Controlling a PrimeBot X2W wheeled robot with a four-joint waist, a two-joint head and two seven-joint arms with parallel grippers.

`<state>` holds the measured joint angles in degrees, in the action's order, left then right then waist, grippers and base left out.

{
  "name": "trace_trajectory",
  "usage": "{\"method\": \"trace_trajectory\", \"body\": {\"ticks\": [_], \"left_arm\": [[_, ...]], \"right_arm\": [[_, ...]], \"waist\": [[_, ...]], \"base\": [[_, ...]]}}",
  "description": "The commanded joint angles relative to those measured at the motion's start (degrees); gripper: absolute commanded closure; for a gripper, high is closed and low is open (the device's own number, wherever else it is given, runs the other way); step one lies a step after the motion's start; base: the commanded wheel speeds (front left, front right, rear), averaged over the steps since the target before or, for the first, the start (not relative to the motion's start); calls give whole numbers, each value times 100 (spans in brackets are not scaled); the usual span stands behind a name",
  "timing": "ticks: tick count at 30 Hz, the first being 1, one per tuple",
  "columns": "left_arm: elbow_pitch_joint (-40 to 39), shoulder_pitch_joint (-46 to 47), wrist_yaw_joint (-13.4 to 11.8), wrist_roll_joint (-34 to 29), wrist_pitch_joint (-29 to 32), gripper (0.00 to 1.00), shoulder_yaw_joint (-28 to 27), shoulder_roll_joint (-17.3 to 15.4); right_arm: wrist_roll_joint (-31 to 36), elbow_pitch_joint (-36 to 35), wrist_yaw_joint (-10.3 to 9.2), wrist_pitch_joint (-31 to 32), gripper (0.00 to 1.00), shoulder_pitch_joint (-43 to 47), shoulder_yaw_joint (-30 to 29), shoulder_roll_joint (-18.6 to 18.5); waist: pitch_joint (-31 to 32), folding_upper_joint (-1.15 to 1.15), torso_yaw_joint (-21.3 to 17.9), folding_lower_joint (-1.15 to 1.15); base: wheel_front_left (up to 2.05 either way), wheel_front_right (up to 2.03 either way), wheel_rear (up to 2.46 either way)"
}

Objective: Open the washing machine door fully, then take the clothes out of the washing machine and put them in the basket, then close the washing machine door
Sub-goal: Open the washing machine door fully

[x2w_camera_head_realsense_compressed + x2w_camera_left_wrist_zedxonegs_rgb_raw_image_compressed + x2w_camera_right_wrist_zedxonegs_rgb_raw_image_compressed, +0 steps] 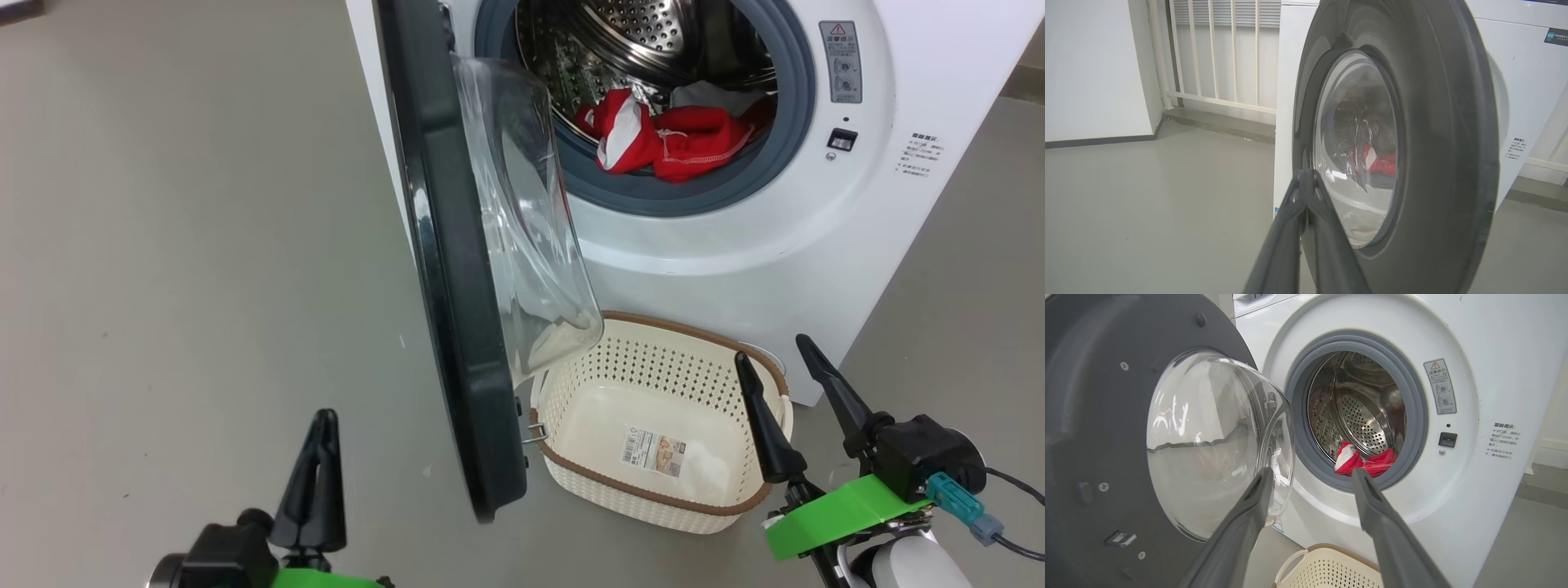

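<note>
The left gripper [325,433] has its two dark fingers pinched together on nothing, well above the floor [163,245]. Just to its right, clear of it, the washing machine door [457,327] stands open edge-on, black outer face toward those fingers. The right gripper [771,349] hangs with fingers spread wide, nothing between them. Just beside its left finger sits the basket [653,323] on the floor, a sticker [657,452] in its bottom, one corner tucked under the door's glass bowl [522,229]. Up ahead of the spread fingers the washing machine [735,253] gapes, and the red and white clothes [686,143] lie heaped at the front lip of its drum [645,33].
</note>
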<state>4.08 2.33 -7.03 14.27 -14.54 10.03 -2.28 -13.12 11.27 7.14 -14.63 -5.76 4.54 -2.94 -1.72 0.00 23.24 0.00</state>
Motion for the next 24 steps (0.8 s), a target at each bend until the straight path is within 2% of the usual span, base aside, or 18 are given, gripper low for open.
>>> {"method": "trace_trajectory", "body": {"ticks": [1, 15, 24], "left_arm": [[-132, 113, 25, -6, -46, 100, -223, -60], [-1203, 331, 22, -200, -46, 100, -366, -60], [-2117, 619, 95, -463, -46, 100, -55, -60]], "right_arm": [[-33, -130, 35, -37, 0, -54, 145, 6], [-65, -62, 35, -37, 0, -60, 141, 6], [-87, -78, 35, -37, 0, -57, 175, 6]], "waist": [[-4, 0, -2, 0], [-11, 0, -25, 0], [-1, 0, -76, 0]], "base": [[0, 0, 0], [0, 0, 0], [0, 0, 0]]}}
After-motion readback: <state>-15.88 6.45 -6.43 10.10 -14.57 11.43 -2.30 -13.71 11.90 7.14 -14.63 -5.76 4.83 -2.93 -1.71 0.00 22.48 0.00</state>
